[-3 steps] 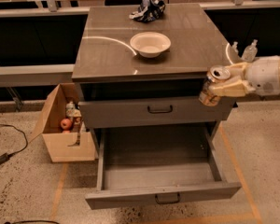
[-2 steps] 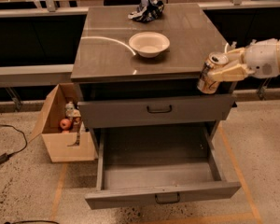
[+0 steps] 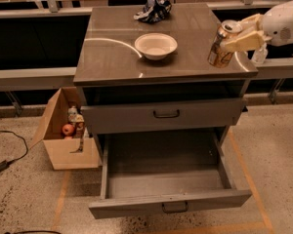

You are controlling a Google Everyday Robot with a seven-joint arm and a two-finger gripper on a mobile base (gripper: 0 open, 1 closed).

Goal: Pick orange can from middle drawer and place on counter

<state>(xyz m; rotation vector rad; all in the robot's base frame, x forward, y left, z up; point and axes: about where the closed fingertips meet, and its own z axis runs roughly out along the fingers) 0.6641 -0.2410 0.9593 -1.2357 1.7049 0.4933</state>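
Camera view, left to right. Cardboard box (image 3: 63, 135) on the floor beside the cabinet, a few small items inside, same as a second ago. Middle drawer (image 3: 166, 177) is pulled fully out with nothing visible in it, unchanged. The closed drawer front (image 3: 166, 115) above it hasn't moved. Counter (image 3: 112, 62) carries a white bowl (image 3: 156, 45) mid-top and a dark crumpled item (image 3: 154, 9) at the back, both where they were.

The change is on the right. A second ago the orange can (image 3: 222, 48) hung off the cabinet's right side, below the top edge. Now it's up and over the counter's front right corner, slightly tilted. Gripper (image 3: 228, 37) comes in from the right with its fingers clamped on the can's upper half. Can't tell if the can's base touches the top or sits just above it.

My read: pick and lift are done and it's in the placing step. What's left is to set the can down level, release and back off. It's close to the edge, so tipping is the risk.

No readable brand or text on the can, the box or anything else.
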